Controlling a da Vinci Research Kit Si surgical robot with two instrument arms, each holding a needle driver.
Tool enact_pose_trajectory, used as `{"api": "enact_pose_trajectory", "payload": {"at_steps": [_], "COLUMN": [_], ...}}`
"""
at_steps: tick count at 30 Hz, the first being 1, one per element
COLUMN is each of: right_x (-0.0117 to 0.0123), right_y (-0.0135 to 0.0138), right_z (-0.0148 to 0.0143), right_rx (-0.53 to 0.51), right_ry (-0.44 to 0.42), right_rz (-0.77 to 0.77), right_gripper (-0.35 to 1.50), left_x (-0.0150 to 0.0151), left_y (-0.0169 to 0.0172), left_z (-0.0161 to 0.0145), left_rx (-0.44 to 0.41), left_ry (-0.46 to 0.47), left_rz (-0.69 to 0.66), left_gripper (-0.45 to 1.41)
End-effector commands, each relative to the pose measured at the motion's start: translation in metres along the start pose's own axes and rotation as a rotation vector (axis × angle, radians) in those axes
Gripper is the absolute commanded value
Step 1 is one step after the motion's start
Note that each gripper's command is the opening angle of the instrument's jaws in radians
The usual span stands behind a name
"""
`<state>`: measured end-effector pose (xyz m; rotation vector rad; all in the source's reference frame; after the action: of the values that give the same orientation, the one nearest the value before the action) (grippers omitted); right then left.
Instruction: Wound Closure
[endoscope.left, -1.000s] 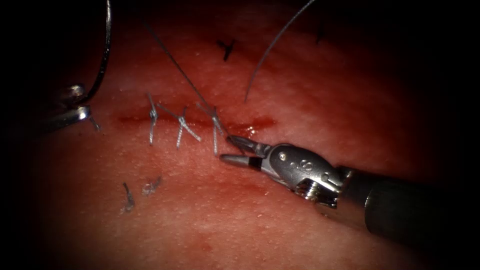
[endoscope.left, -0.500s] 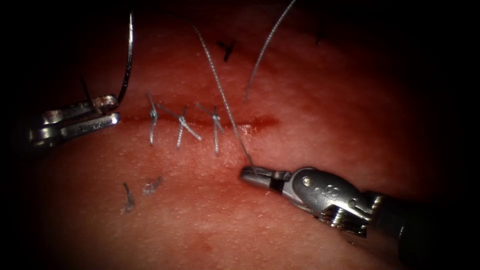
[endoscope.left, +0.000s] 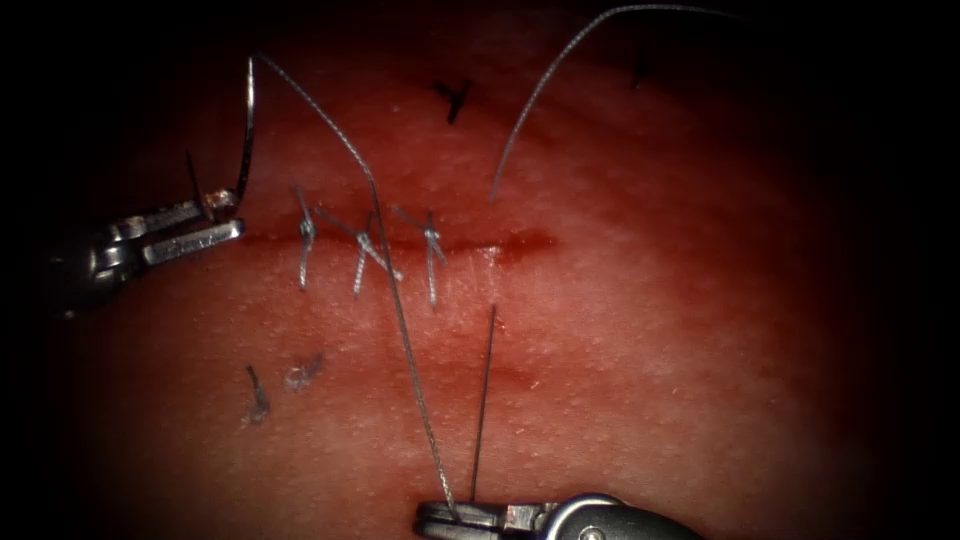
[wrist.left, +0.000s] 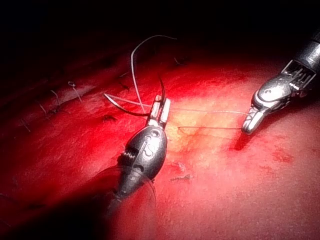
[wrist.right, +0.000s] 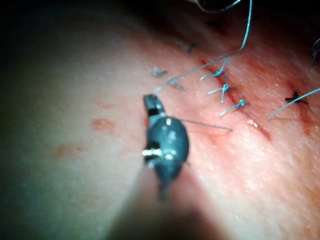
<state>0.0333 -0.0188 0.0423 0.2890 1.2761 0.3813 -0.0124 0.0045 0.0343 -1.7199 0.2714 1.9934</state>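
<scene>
My left tool (endoscope.left: 238, 214) is at the left end of the cut (endoscope.left: 520, 243), jaws shut on the curved needle (endoscope.left: 247, 120) near the lower end of its curve. The needle stands up clear of the tissue (endoscope.left: 650, 350). Thread (endoscope.left: 400, 320) runs from its upper end across the stitches to my right tool (endoscope.left: 427, 518) at the near edge, shut on the thread. A second dark strand (endoscope.left: 484, 400) rises from those jaws to the tissue just below the cut. The left wrist view has the left tool (wrist.left: 162, 103) gripping the needle (wrist.left: 122, 106) and the right tool (wrist.left: 247, 127).
Three tied stitches (endoscope.left: 365, 248) cross the cut; its right end lies open with red fluid. A loose thread tail (endoscope.left: 540, 95) arcs up from above the cut. Short cut ends of thread (endoscope.left: 258, 395) lie lower left. In the right wrist view the right tool (wrist.right: 151, 102) holds thread.
The right tool's jaws, open beside the third stitch, shut on the thread and drew it far toward the near edge. The left tool moved right with the needle.
</scene>
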Motion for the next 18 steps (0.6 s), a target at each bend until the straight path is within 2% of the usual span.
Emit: {"api": "enact_pose_trajectory", "payload": {"at_steps": [1, 5, 7, 10, 15, 18], "right_x": [-0.0009, -0.0019, -0.0024, -0.0031, -0.0049, -0.0065], "right_y": [0.0021, 0.0046, 0.0067, 0.0087, 0.0118, 0.0128], "right_z": [0.001, -0.0003, -0.0013, -0.0017, 0.0001, 0.0021], "right_rx": [-0.015, -0.076, -0.162, -0.237, -0.338, -0.304], "right_ry": [-0.001, -0.038, -0.062, -0.093, -0.151, -0.181], "right_rz": [-0.107, -0.216, -0.253, -0.261, -0.277, -0.29], "right_gripper": [1.2, 1.22, 1.22, 1.2, 1.23, 1.22], "left_x": [0.0001, 0.0002, -0.0001, -0.0004, -0.0008, -0.0009], "left_y": [-0.0009, -0.0032, -0.0042, -0.0048, -0.004, -0.0035], "left_z": [0.0, -0.0023, -0.0032, -0.0036, -0.0026, -0.0021], "left_rx": [0.013, 0.069, 0.103, 0.124, 0.128, 0.124], "left_ry": [-0.016, -0.037, -0.056, -0.07, -0.063, -0.054], "left_rz": [-0.007, -0.009, -0.004, 0.003, 0.022, 0.024], "left_gripper": [-0.45, -0.45, -0.45, -0.45, -0.45, -0.45]}}
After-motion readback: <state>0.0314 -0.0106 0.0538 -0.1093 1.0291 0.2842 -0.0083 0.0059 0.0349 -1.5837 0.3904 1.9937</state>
